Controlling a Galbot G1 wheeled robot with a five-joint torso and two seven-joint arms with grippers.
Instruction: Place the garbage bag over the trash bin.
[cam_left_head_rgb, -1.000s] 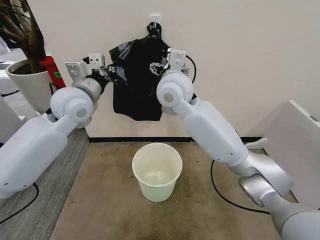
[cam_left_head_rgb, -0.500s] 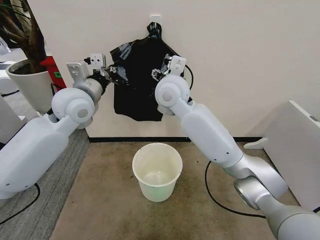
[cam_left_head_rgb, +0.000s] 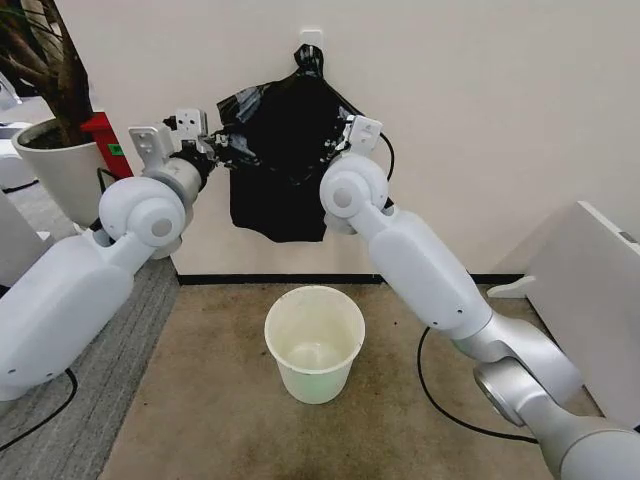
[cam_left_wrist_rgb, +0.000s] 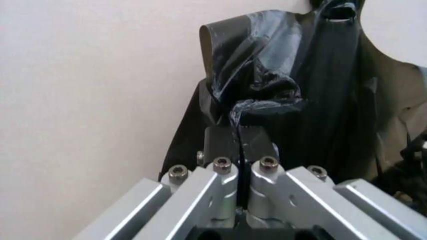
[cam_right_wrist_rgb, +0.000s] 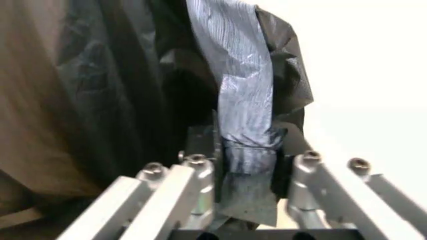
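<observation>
The thin, glossy, crinkly black plastic garbage bag (cam_left_head_rgb: 280, 150) is hanging against the cream wall (cam_left_head_rgb: 480, 120), high above the small round cream-white plastic trash bin (cam_left_head_rgb: 314, 342), which is standing upright on the brown carpet floor (cam_left_head_rgb: 200, 400) well below the bag.

The left hand (cam_left_head_rgb: 222, 146) is raised beside the bag's left edge, its fingers (cam_left_wrist_rgb: 227, 145) pressing together on a bunched fold of black plastic, as the left wrist view is showing.

The right hand (cam_left_head_rgb: 335, 140) is reaching up at the bag's right edge, and in the right wrist view its fingers (cam_right_wrist_rgb: 203, 145) are closing around a grey-sheened strip of the bag (cam_right_wrist_rgb: 243, 110).

The bag's knotted top is sitting above both hands. To the left of the bin, a white plant pot (cam_left_head_rgb: 60, 165) with a trunk is standing near the wall.
</observation>
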